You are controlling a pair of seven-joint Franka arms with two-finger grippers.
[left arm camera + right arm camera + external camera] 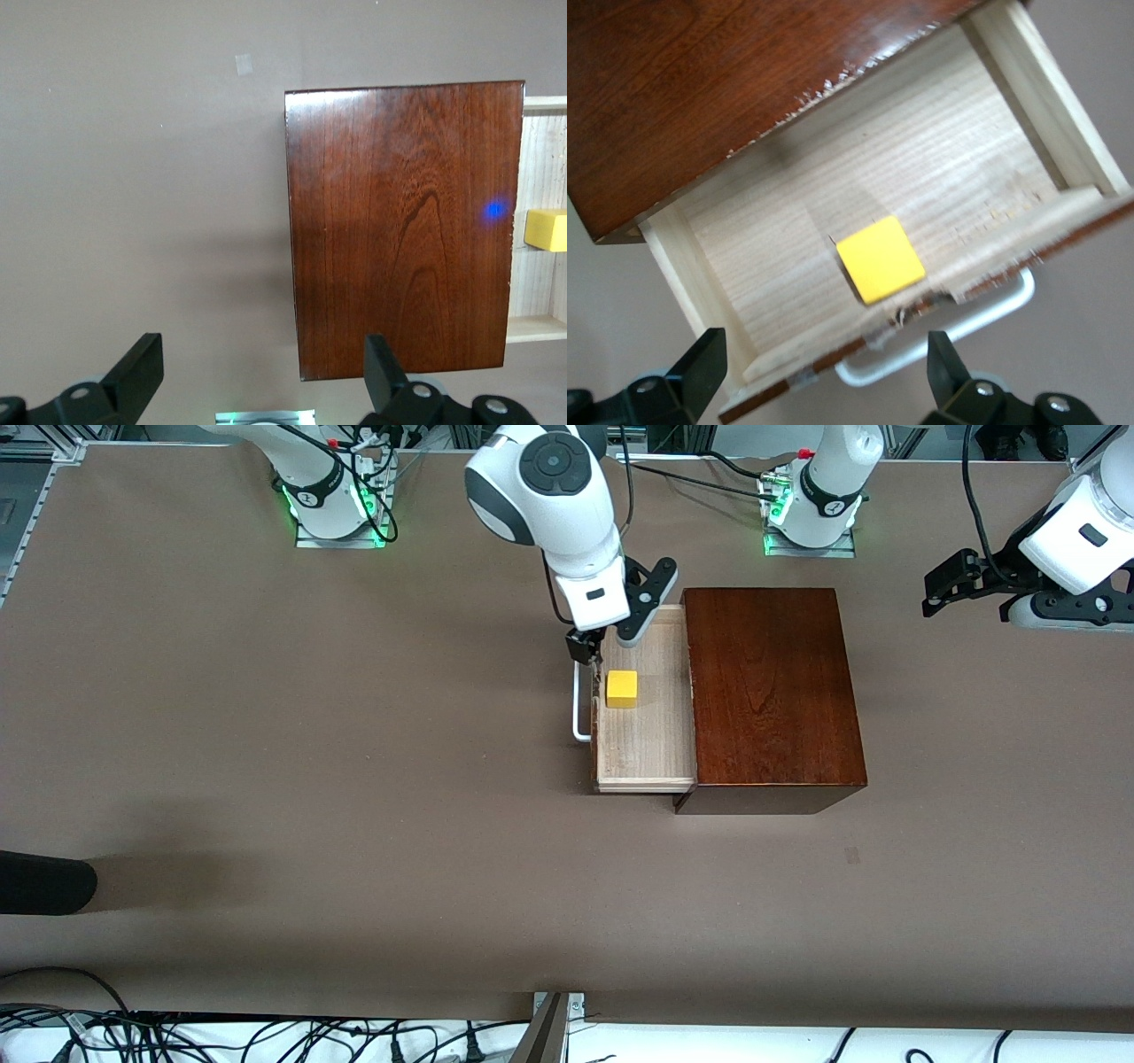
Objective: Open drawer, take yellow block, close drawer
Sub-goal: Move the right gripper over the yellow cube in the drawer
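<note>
Drawer (645,717) is pulled out of the dark wooden box (771,691), tray floor exposed. My right gripper (592,657) sits over the drawer's front edge, just above the white handle (580,713); my right fingers (700,363) are spread wide with nothing between them. Yellow block (622,688) lies on the tray floor just beside my right fingers, close against the inside of the drawer front. In the right wrist view the block is off-centre, nearer the right-hand finger and farther up the picture than the fingertips.

Judged step: opening looks done, grab comes next.

Risks, as I judge them:
- Block hugs the drawer front. Going straight down, one finger could land on the front panel or the handle instead of clearing it. Cause: very little gap on that side.
- A finger clipping the front could shove the drawer partly shut, or drag the whole box on the desk (266,735).
- Off-centre closing could skid the cube along the smooth tray or pinch only a corner, so it twists out.
- Lifting at a slant could catch the box's overhanging top edge.

My left gripper (961,584) waits over bare desk at the left arm's end, well apart from the box, fingers (142,372) spread wide, holding nothing. No risk there unless it swings in early.
</note>
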